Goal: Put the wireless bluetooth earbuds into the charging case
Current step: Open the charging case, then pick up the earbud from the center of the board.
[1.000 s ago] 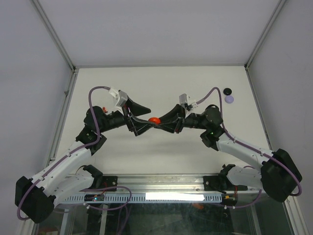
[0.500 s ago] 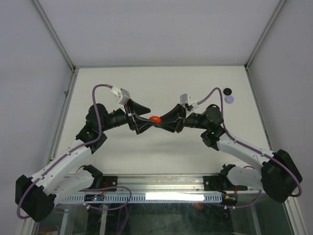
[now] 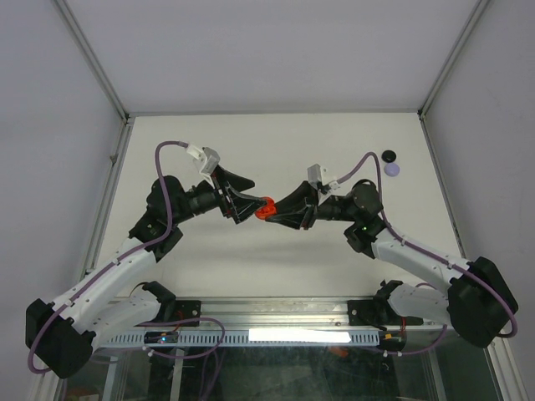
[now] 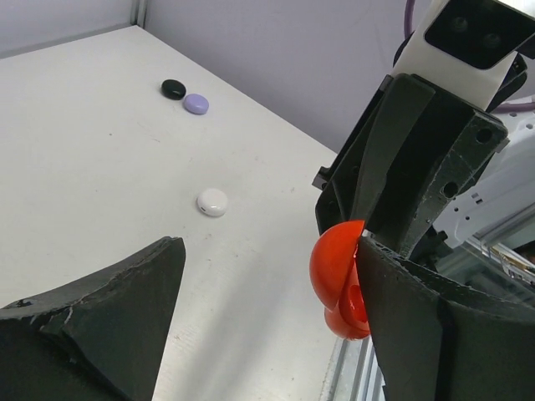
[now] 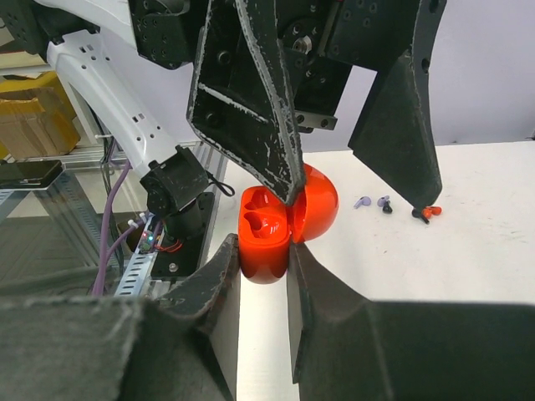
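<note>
Red charging case (image 5: 266, 230): we see it held in the air over the middle of the table (image 3: 334, 259), between the two arms. It is hinged open, and both moulded wells show empty.
Change: a second ago the top view gave us one closed red dome. Now the lid (image 5: 319, 203) stands up from the base, and the left arm's wrist has shifted and turned a little.
Right gripper (image 5: 264, 261): pinched tight on the base of the case, one finger on each side.
Left gripper (image 4: 269, 251): jaws wide and gripping nothing. One finger lies against the lid at the hinge line and looks to be what levered it up.
Earbuds (image 5: 384, 205): six tiny stemmed bits, two each of lavender, black and red, lie on the table beyond the left gripper, toward the left edge. We take these for the buds. The top view hides them.
Black piece (image 3: 389, 155) and lavender piece (image 3: 392, 170): just beside each other near the far right corner.
White piece (image 4: 212, 202): alone on the table, nearer the arms. We cannot tell whether these three smooth pods are buds or shut cases.
Meaning: we judge the opening step done. No bud is in the case yet, so a free hand must now fetch one while the case is kept level.
</note>
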Available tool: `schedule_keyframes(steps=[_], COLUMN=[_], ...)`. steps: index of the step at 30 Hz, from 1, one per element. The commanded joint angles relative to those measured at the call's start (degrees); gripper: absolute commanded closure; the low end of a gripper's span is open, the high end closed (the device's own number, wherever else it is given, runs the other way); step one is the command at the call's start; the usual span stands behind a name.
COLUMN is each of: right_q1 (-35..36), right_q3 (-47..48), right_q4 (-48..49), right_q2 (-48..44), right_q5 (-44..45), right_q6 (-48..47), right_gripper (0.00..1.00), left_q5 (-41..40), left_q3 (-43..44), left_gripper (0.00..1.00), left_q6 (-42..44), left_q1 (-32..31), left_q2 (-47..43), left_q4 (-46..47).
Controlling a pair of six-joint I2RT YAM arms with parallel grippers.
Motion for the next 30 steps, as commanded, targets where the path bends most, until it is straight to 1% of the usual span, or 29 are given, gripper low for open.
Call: schedule_keyframes(steps=[1,6,9,10,13,17,19,23,28,30], right_q1=[0.27,0.19,-0.27,-0.48,-1.07,-1.37,-1.48,-1.43,-1.6,-1.66], right_q3=[0.09,-0.36,-1.62,-2.11,-3.99,-6.9,-8.1,-10.67,-13.98,-15.2], right_q4=[2.09,-1.69,-4.7,-5.6,-6.84,-6.69,-6.13,-4.83,-1.51,-0.27], right_q2=[-2.17,-2.29,-2.55,-2.69,-3.4,-4.42,-4.81,-5.12,-5.14,-5.35], right_q5=[-0.65,3.08,7.53,9.13,13.17,17.83,19.16,20.76,23.4,24.97], right_q6=[-1.35,-4.56,-7.99,-9.1,-11.68,-14.03,-14.89,-16.18,-16.94,-17.12], right_gripper=[1.0,1.0,1.0,1.0,1.0,1.0,1.0,1.0,1.0,1.0], left_q5=[-2.51,-3.0,-5.77,-7.08,-13.44,-26.28,-29.95,-32.5,-34.14,-35.38], left_q3=[2.48,2.56,3.08,3.38,4.37,6.87,8.43,10.8,13.1,14.69], left_gripper=[0.15,0.09,0.02,0.01,0.01,0.01,0.01,0.01,0.01,0.01], left_q6=[-0.45,-0.72,-0.64,-0.47,0.11,0.62,0.88,1.02,2.07,2.62], left_q1=[-0.13,-0.14,-0.14,-0.12,-0.14,0.34,1.69,5.89,13.92,16.54], left_q2=[-0.88,-1.6,-2.24,-2.3,-2.27,-0.21,2.07,6.61,12.53,16.28], left_q4=[0.35,-0.03,-2.19,-3.23,-7.03,-14.65,-18.15,-22.49,-25.38,-26.88])
